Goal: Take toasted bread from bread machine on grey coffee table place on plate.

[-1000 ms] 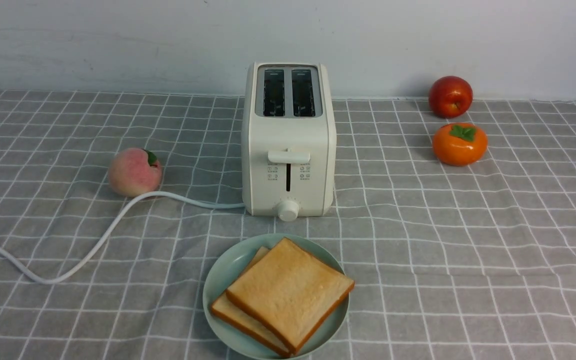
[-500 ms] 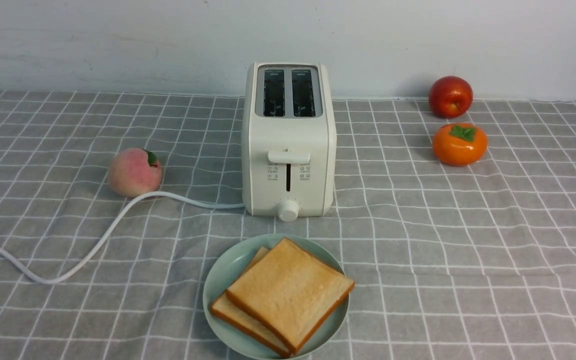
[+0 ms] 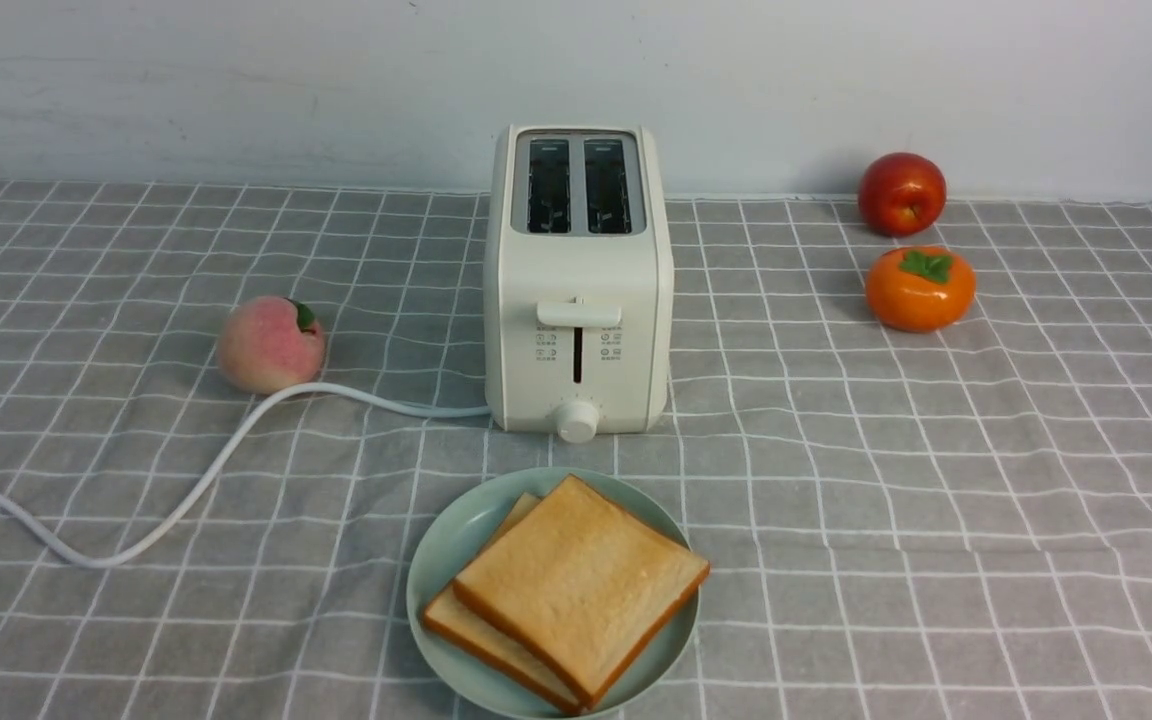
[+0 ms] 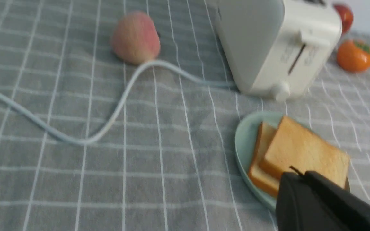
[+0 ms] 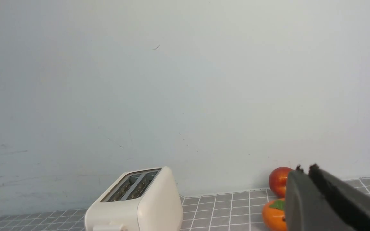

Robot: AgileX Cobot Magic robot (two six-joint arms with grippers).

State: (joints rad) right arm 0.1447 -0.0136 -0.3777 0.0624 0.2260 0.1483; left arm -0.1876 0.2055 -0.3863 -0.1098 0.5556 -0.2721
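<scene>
Both slices of toasted bread [image 3: 568,590] lie stacked on the plate [image 3: 433,560] before the bread machine [image 3: 576,290] — slots bare. Your left claw [image 4: 295,175] and right claw [image 5: 303,169] sit pressed together, holding nothing — back away high, clear of the toast.

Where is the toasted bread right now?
Front view: both slices of toasted bread lie overlapped on the plate, centre-front, just before the bread machine.
</scene>
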